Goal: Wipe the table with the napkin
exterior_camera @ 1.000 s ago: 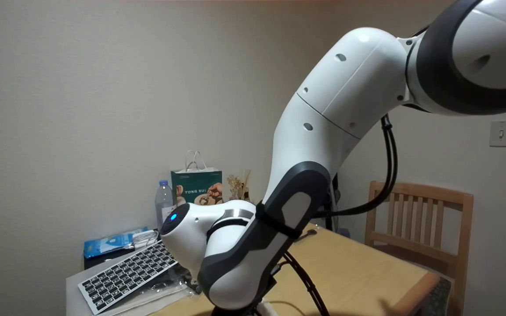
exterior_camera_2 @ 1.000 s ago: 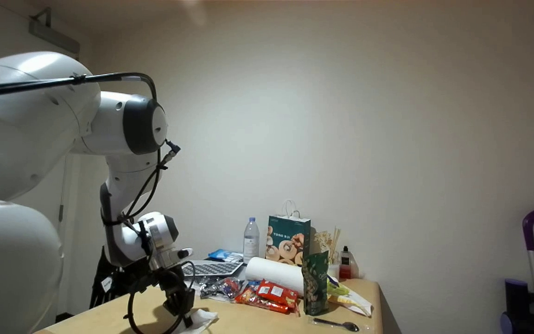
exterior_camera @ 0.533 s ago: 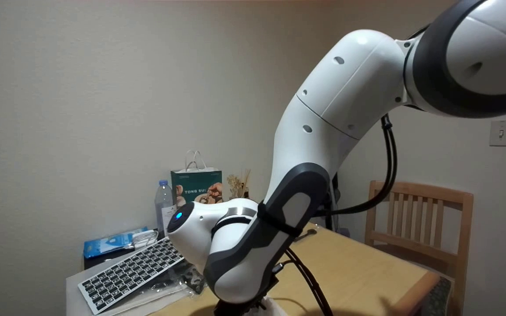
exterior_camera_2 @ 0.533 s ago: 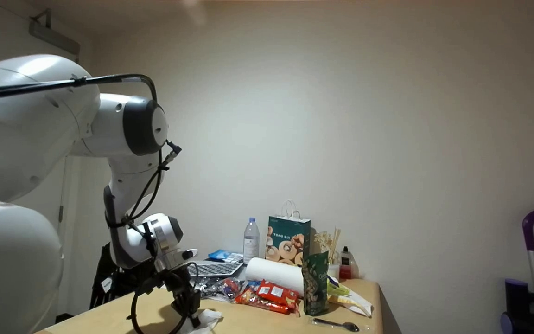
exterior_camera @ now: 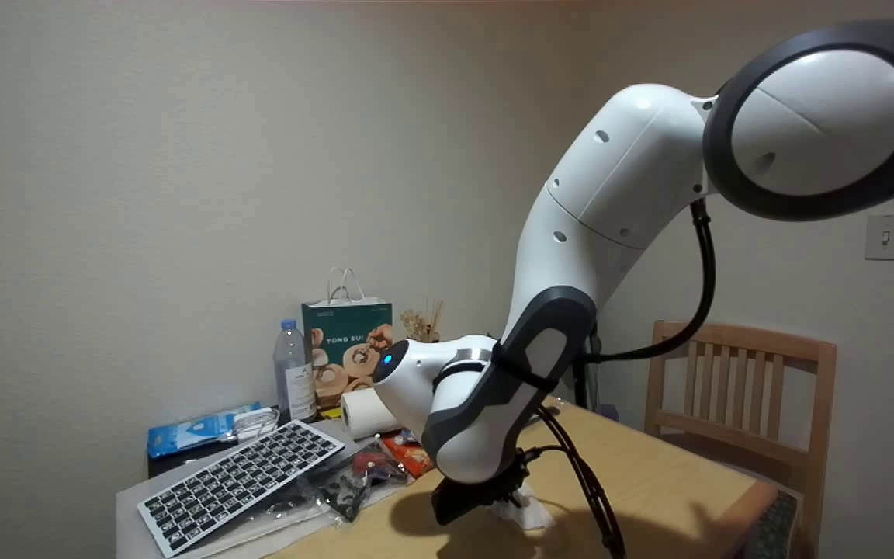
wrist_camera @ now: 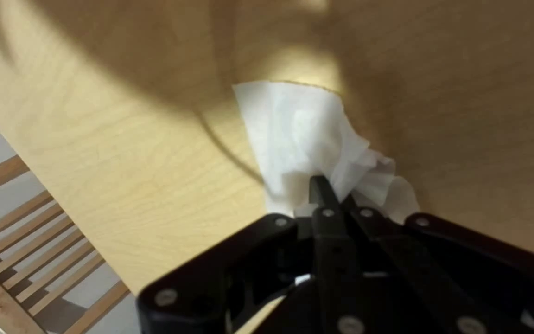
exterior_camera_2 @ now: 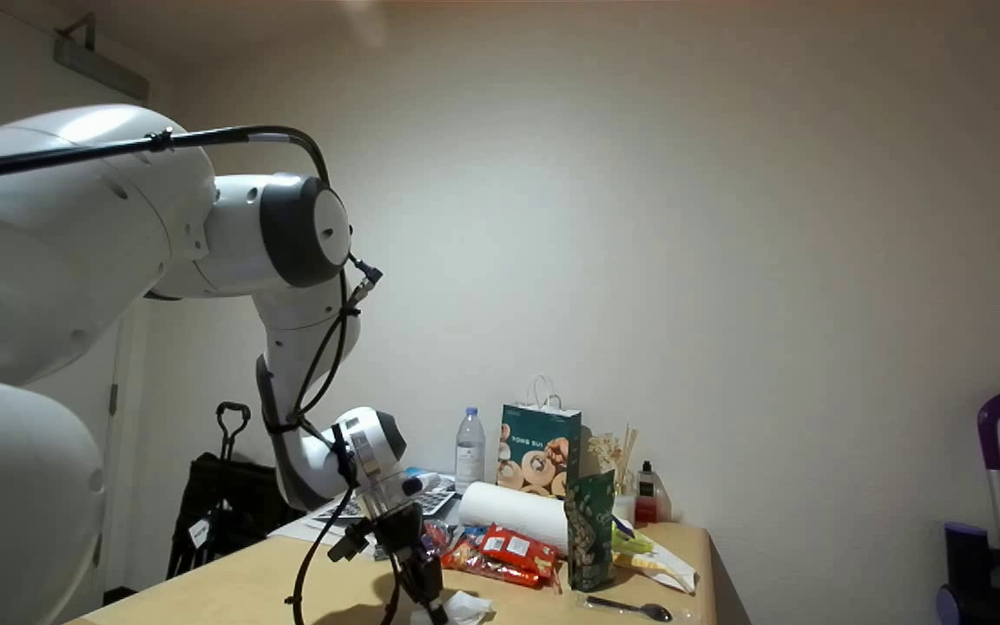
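Observation:
The napkin point(wrist_camera: 295, 130), a crumpled white sheet, lies against the light tan table point(wrist_camera: 155, 185) with its folds fanned out around my fingertips. My gripper point(wrist_camera: 333, 192) is shut on the napkin, its dark fingers point(wrist_camera: 325, 192) pinched together over the near part of the sheet. Part of the sheet is hidden beneath the fingers. In an exterior view the napkin point(exterior_camera_2: 468, 608) shows beside the finger ends, low in the picture. The napkin point(exterior_camera: 524, 511) also peeks out from behind the tilted wrist, whose shadow falls on the wood.
Behind the gripper are red snack packs point(exterior_camera_2: 500, 560), a paper-towel roll point(exterior_camera_2: 513, 512) and a green pouch point(exterior_camera_2: 591, 534). A spoon point(exterior_camera_2: 630, 605) lies near the table's end. The keyboard panel point(exterior_camera: 241, 485) and a bottle point(exterior_camera: 294, 373) stand further off. A slatted chair point(exterior_camera: 742, 388) borders the table.
Arm, gripper and napkin have shifted right together in both exterior views, mostly in the last half second. The paper-towel roll and a red pack have come into sight behind the wrist.

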